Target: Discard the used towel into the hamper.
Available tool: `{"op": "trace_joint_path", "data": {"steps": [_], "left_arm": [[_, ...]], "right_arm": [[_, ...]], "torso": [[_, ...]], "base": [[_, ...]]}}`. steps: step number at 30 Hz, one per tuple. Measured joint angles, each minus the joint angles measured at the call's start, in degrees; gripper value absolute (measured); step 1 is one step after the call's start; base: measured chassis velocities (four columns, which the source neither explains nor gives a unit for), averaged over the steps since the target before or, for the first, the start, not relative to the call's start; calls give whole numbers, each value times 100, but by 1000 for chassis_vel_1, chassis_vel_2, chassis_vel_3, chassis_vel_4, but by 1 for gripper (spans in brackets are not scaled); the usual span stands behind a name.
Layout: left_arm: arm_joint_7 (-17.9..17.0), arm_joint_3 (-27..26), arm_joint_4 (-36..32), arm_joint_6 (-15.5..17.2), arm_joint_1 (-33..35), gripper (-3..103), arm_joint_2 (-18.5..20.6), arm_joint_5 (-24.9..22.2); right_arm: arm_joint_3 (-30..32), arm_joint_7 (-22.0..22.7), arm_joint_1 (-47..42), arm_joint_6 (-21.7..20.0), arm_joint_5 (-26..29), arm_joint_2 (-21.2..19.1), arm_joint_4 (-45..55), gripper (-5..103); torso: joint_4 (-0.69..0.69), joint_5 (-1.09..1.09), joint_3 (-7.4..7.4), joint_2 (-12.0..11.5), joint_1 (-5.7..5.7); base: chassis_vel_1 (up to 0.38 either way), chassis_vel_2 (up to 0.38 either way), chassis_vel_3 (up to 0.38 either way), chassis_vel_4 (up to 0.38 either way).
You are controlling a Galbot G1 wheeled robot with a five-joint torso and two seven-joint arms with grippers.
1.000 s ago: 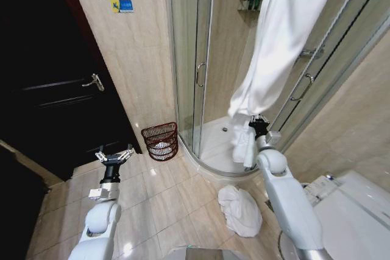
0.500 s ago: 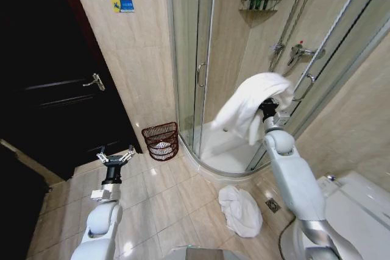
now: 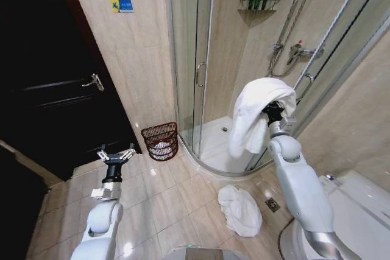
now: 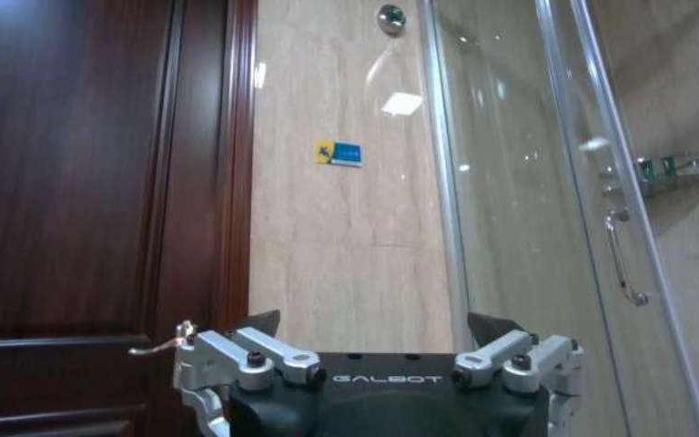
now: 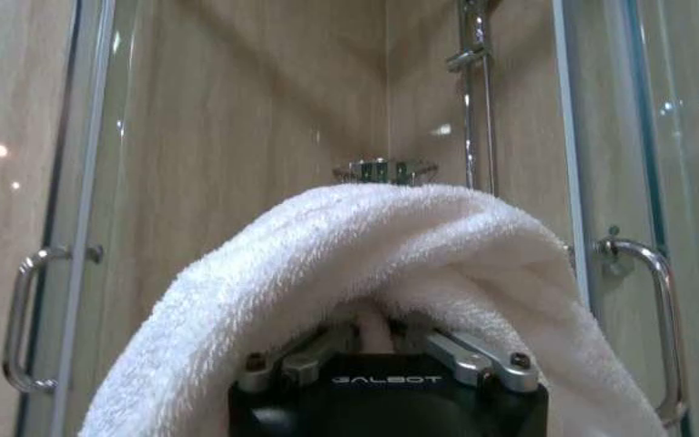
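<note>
A white towel hangs draped over my right gripper, held up in front of the open shower stall. In the right wrist view the towel arches over the right gripper, whose fingers are shut on a fold of it. The hamper, a dark red-brown wire basket, stands on the floor against the wall, between the door and the shower glass, well to the left of and below the towel. My left gripper waits open and empty low at the left, near the hamper; it is seen open as the left gripper facing the wall.
A second white towel lies crumpled on the tiles by the shower step. The curved glass shower enclosure stands between hamper and right arm. A dark wooden door is at the left, a white toilet at the lower right.
The towel came off its high hanging place, swung out to the left, and now hangs settled over my right gripper, which rose and moved right. My left arm stayed put.
</note>
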Motion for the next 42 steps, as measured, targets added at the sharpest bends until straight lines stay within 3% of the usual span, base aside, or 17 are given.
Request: {"op": "trace_joint_path", "data": {"steps": [13, 24, 31, 42], "left_arm": [[-5, 140, -45, 105, -51, 100, -46, 21], [-184, 186, -81, 207, -82, 100, -16, -35], [-118, 269, -186, 243, -14, 100, 1, -63], [56, 285, -352, 302, 29, 100, 29, -297]], "right_arm": [[307, -27, -1041, -39, 491, 4, 1178, 6], [479, -313, -1816, -30, 544, 375, 1881, 6], [408, -682, -2634, 58, 168, 880, 2320, 6], [2, -893, -3311, 364, -641, 1657, 2639, 6]], "torso": [[-1, 0, 0, 0, 0], [-1, -1, 0, 0, 0], [-1, -1, 0, 0, -1], [-1, -1, 0, 0, -1]], "base": [[0, 0, 0, 0], [0, 0, 0, 0], [0, 0, 0, 0], [0, 0, 0, 0]]}}
